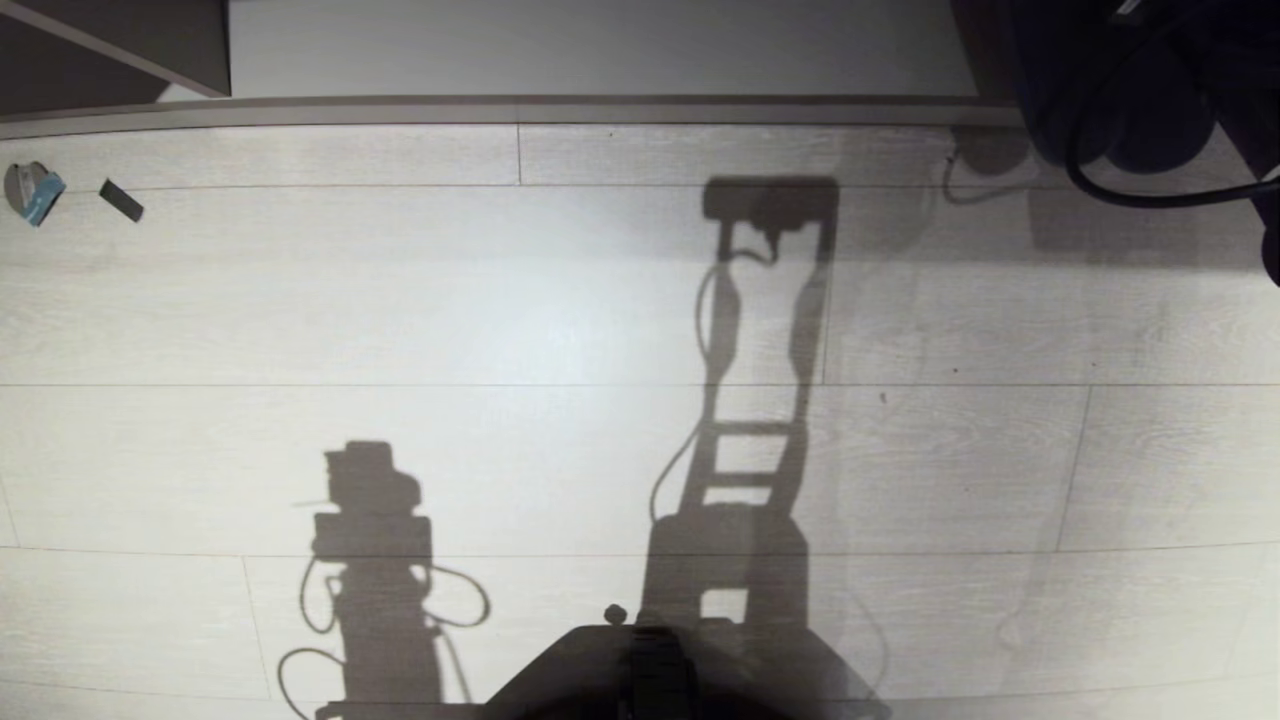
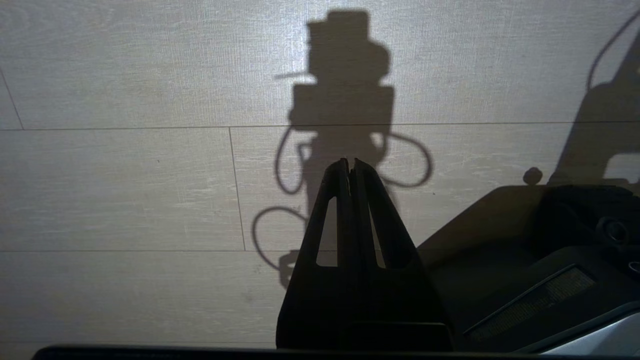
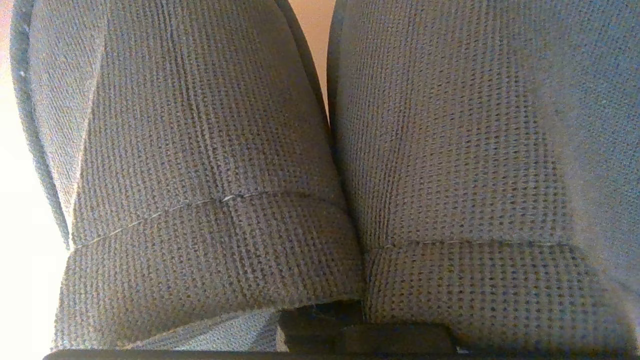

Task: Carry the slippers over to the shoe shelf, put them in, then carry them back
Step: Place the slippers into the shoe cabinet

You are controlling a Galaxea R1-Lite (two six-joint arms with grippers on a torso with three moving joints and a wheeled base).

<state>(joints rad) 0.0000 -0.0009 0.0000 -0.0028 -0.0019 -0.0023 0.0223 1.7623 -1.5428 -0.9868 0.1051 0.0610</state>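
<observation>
The slippers fill the right wrist view: two wide dark knitted straps side by side, one (image 3: 200, 165) pressed against the other (image 3: 465, 150). My right gripper (image 3: 325, 320) shows only as a dark base under the strap edges; its fingers are hidden between the straps, shut on the slippers. In the head view the right arm (image 1: 1130, 90) is a dark mass with cables at the top right. The shoe shelf's pale base board (image 1: 600, 50) and taupe side (image 1: 110, 40) run along the far edge. My left gripper (image 2: 351, 162) hangs shut and empty over the floor.
Pale wood-plank floor (image 1: 500, 330) lies ahead, crossed by the shadows of both arms. A small blue-grey scrap (image 1: 33, 190) and a black strip (image 1: 121, 200) lie at the far left. My own base (image 1: 650, 670) shows at the near edge.
</observation>
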